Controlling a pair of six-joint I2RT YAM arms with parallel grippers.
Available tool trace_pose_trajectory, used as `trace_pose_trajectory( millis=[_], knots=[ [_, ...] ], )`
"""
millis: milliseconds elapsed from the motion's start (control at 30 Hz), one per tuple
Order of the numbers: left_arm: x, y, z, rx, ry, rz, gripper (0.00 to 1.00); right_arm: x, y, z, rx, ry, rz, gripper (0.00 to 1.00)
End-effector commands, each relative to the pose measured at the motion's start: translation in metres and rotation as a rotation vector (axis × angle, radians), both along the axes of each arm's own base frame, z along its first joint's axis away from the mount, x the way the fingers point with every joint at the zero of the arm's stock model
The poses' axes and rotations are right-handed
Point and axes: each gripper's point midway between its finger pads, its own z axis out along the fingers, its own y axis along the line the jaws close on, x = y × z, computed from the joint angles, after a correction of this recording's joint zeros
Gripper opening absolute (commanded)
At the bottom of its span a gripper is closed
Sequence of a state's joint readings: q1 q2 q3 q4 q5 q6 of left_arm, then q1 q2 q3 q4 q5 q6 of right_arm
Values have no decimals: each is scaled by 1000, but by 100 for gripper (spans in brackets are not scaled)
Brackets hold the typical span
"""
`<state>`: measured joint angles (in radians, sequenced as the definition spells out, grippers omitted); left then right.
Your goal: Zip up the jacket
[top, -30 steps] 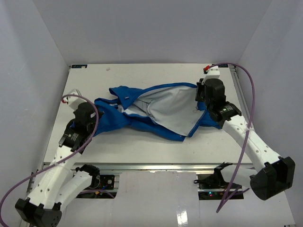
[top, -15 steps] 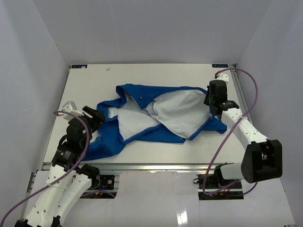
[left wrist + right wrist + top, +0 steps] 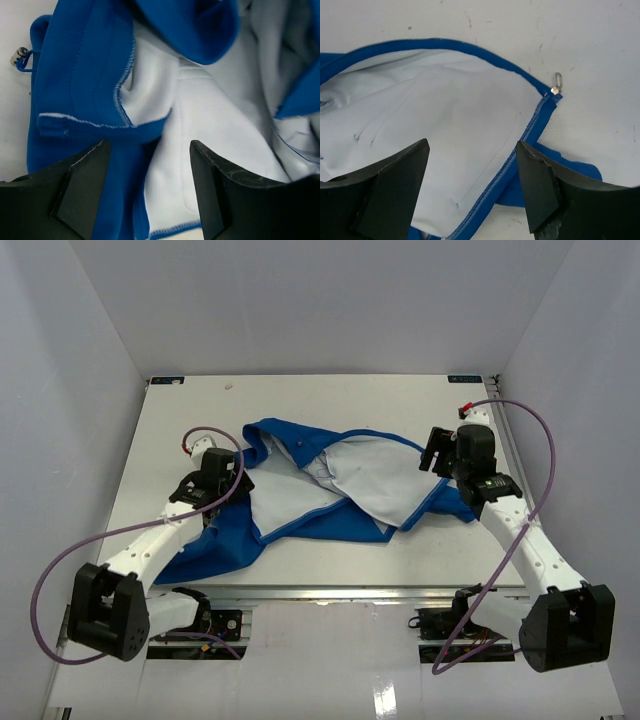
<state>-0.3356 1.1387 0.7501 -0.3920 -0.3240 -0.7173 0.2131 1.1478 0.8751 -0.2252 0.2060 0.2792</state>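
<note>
Hovering wide open, the left hand (image 3: 147,147) and right hand (image 3: 472,145) have moved in over the spread, unzipped jacket (image 3: 330,495), its zipper pull (image 3: 558,80) exposed for grasping.

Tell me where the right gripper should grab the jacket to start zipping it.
Grip the jacket at its front-edge corner by the metal zipper pull, coming straight down: it lies flat and exposed on the table, ahead of the open right gripper.
</note>
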Motion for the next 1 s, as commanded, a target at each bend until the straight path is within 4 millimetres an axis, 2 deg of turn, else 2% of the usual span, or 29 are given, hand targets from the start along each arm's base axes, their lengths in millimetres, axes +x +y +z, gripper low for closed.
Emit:
trace_pose_trajectory(
  millis=[0,133,267,367,467,567,633,700,800,867,967],
  knots=[
    [27,0,-18,-56,0,48,74,-22,35,5,113,-56,151,77],
    [53,-6,-30,-61,-11,42,70,-51,70,-5,205,-94,284,77],
    [97,-13,-18,-18,-86,-7,63,-71,106,5,243,-176,414,77],
    [124,-12,-24,8,-74,-31,59,-84,130,0,239,-188,475,77],
    [148,-16,-3,-20,-108,-54,46,-88,154,-2,226,-219,547,76],
    [148,-21,17,-64,-139,-62,43,-95,194,-8,130,-234,677,76],
    [142,-18,34,-75,-167,-47,51,-87,215,3,68,-262,714,75],
    [138,-8,61,-56,-200,-8,64,-83,235,-7,13,-256,771,73],
    [132,13,92,-31,-201,44,68,-74,269,2,2,-306,832,71],
    [128,29,98,-38,-186,78,68,-66,288,7,-6,-321,835,69],
    [116,57,99,-72,-177,144,68,-59,315,11,-14,-333,836,66]
  ],
)
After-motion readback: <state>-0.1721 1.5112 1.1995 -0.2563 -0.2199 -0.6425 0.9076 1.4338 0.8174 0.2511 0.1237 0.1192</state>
